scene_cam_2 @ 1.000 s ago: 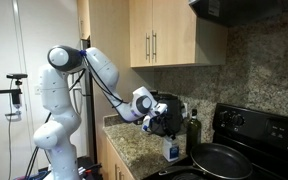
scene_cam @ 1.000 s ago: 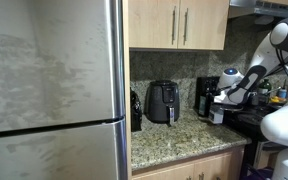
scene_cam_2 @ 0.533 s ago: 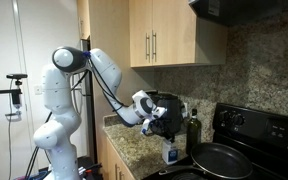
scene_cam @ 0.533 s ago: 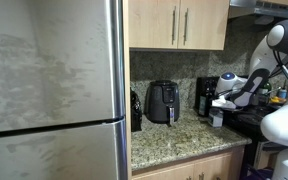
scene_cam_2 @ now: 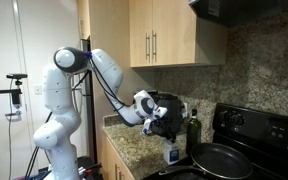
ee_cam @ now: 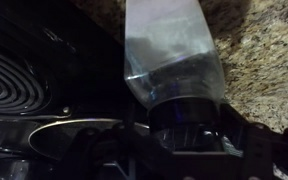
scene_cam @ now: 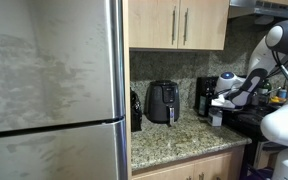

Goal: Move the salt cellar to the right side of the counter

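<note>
The salt cellar (ee_cam: 169,55), whitish and clear with a dark bluish end, fills the wrist view, that end sitting between the jaws. My gripper (ee_cam: 184,125) is opening around it. In both exterior views the gripper (scene_cam_2: 165,128) (scene_cam: 222,103) is just above the salt cellar (scene_cam_2: 171,154) (scene_cam: 217,118), at the end of the speckled granite counter (scene_cam: 174,135) (scene_cam_2: 132,150) next to the stove. The wrist view shows the counter (ee_cam: 269,50) on one side of the cellar. I cannot tell whether its base touches the counter.
The black stove top (ee_cam: 34,70) with a dark pan (scene_cam_2: 219,160) lies right beside the cellar. A dark bottle (scene_cam_2: 193,128) stands behind it. A black air fryer (scene_cam: 163,101) and a black appliance (scene_cam: 206,97) stand on the counter. A steel fridge (scene_cam: 54,90) fills one side.
The gripper and the salt cellar have shifted a little lower. Nothing else has moved.
</note>
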Robot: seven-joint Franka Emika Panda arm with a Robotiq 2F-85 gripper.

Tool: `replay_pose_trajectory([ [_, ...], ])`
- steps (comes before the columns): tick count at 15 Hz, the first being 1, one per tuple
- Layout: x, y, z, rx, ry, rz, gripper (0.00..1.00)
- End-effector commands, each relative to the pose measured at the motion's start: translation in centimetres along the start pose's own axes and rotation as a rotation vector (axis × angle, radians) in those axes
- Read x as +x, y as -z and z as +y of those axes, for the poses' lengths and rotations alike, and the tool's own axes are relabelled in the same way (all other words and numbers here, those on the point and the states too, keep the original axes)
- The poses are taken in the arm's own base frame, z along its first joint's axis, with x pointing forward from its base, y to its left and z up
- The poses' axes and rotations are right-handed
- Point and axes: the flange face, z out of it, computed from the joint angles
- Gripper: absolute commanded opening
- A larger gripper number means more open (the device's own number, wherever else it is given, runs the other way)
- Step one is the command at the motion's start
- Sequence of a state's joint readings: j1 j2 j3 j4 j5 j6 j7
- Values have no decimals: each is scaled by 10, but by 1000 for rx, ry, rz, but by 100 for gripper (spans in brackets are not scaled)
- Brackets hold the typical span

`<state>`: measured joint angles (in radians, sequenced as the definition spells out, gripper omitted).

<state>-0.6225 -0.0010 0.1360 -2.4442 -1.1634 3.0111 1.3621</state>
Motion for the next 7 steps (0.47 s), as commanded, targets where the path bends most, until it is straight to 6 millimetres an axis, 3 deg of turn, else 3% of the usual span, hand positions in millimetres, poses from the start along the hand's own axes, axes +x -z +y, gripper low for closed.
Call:
replay_pose_trajectory([
  [1, 12, 42, 13, -7, 38, 47, 100],
  [5, 27, 94, 21, 100, 67, 126, 100],
  [6, 17, 95, 17, 155, 55, 114, 100],
  [7, 38, 84, 15, 84, 46, 122, 100],
])
